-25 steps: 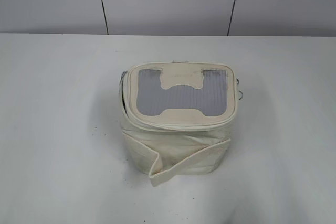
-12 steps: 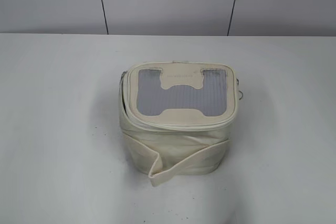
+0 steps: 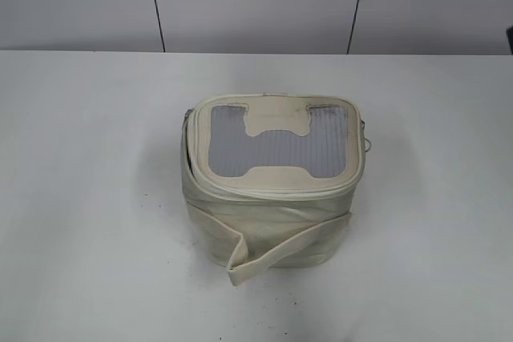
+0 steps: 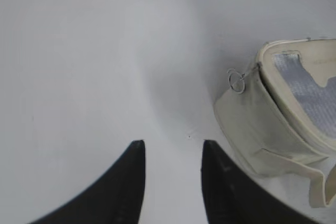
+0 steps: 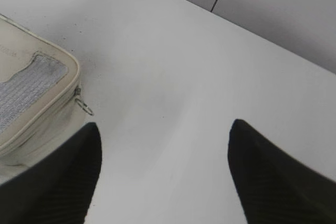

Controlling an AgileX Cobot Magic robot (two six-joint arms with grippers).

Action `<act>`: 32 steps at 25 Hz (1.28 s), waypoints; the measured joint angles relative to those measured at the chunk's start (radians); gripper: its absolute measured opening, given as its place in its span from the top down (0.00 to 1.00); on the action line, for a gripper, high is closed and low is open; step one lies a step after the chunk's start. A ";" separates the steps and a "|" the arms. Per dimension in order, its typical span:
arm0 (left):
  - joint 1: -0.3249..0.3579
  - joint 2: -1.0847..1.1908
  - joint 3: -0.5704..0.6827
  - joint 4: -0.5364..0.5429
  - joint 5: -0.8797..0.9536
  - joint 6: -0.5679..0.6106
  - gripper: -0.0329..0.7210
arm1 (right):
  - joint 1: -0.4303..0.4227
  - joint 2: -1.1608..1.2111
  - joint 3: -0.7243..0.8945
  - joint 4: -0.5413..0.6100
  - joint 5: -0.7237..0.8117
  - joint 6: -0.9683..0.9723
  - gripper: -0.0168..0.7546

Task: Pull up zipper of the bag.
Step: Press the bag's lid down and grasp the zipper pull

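Note:
The cream-white boxy bag [image 3: 268, 214] stands in the middle of the table, with a grey ribbed panel [image 3: 276, 150] in its lid. The zipper [image 3: 272, 191] runs round the lid rim. One silver ring pull [image 4: 237, 82] hangs at the bag's left side; the other [image 5: 84, 107] hangs at its right side, also seen in the exterior view [image 3: 368, 143]. My left gripper [image 4: 171, 148] is open and empty over the table, left of the bag. My right gripper [image 5: 164, 129] is wide open and empty, right of the bag. Neither gripper shows in the exterior view.
The white table [image 3: 88, 198] spreads on all sides of the bag. A grey panelled wall [image 3: 256, 2] stands behind the table's far edge. A cream strap band [image 3: 276, 250] hangs loose at the bag's front. A dark sliver [image 3: 510, 40] shows at the right edge.
The bag has not moved. A dark sliver has come into view at the right edge of the exterior view.

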 joint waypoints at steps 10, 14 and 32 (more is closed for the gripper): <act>0.000 0.370 -0.146 -0.139 0.043 0.149 0.44 | 0.005 0.518 -0.478 0.305 0.286 -0.463 0.32; 0.000 0.464 -0.181 -0.181 0.051 0.172 0.44 | 0.013 0.707 -0.691 0.402 0.457 -0.538 0.38; -0.172 0.671 -0.351 -0.131 0.116 0.308 0.44 | 0.245 1.218 -1.167 0.475 0.618 -0.588 0.43</act>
